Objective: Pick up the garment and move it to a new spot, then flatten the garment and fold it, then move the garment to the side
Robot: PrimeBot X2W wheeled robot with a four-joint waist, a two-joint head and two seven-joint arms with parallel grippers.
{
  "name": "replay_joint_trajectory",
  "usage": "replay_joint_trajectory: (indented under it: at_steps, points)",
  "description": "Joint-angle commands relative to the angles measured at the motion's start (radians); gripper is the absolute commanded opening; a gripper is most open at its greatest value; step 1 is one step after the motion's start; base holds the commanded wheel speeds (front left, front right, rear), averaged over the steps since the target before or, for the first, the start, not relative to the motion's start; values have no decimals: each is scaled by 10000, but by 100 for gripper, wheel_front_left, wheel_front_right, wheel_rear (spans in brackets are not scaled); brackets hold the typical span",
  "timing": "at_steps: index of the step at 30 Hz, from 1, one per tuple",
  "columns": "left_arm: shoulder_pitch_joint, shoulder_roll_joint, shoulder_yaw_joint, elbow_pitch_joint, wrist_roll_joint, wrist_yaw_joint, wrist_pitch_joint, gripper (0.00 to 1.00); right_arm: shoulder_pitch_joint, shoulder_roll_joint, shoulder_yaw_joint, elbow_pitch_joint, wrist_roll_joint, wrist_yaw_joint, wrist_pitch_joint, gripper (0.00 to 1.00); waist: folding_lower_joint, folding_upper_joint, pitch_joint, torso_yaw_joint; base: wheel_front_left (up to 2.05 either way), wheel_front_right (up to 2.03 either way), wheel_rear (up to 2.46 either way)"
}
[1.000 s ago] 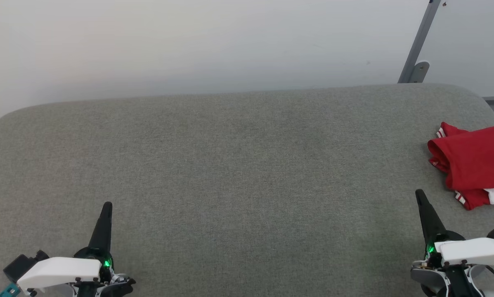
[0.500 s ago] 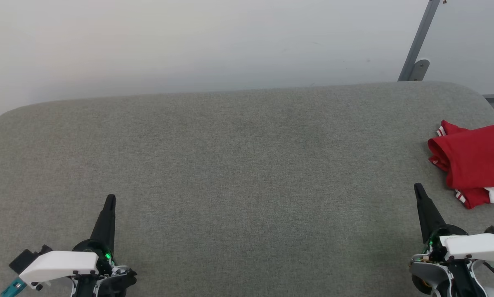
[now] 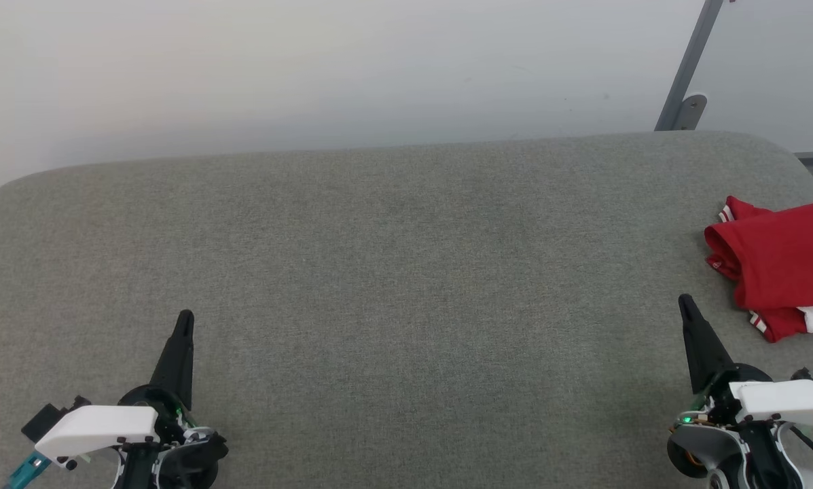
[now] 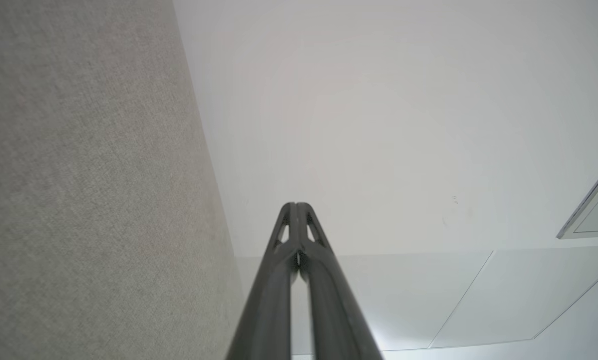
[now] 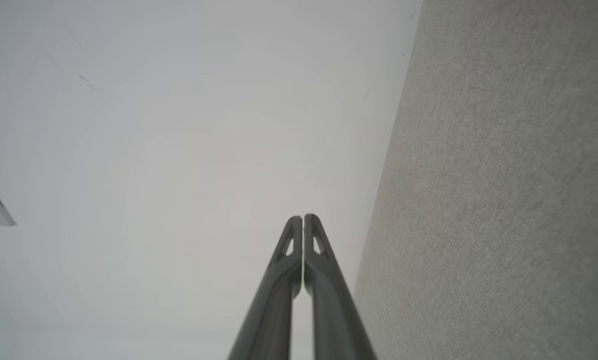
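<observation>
Grey cushion [image 3: 406,272] carries the garment [image 3: 780,265], loosely folded, at its right edge; our left gripper [image 3: 185,316] and right gripper [image 3: 683,299] rest pinched together, empty.

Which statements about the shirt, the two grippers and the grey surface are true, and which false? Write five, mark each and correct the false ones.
1. The red shirt lies near the right end of the grey surface. True.
2. The right gripper holds the shirt. False: it is shut on nothing, apart from the shirt.
3. The left gripper is shut. True.
4. The shirt is spread out flat. False: it is folded over on itself.
5. The shirt lies nearer the left gripper. False: the right gripper is nearer.
</observation>
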Motion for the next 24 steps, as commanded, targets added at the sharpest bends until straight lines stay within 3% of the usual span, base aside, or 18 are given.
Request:
replay_joint_trajectory:
  at_steps: [1, 24]
  points:
    - [-130, -22, 34, 0, -28, -53, 30, 0, -83, 22, -13, -30, 41, -3, 13, 0, 0, 0, -1, 0, 0, 0, 0]
    - [-132, -35, 49, -1, -2, -53, 53, 0, -72, 22, -7, -29, 43, -3, 11, 0, 0, 0, -1, 0, 0, 0, 0]
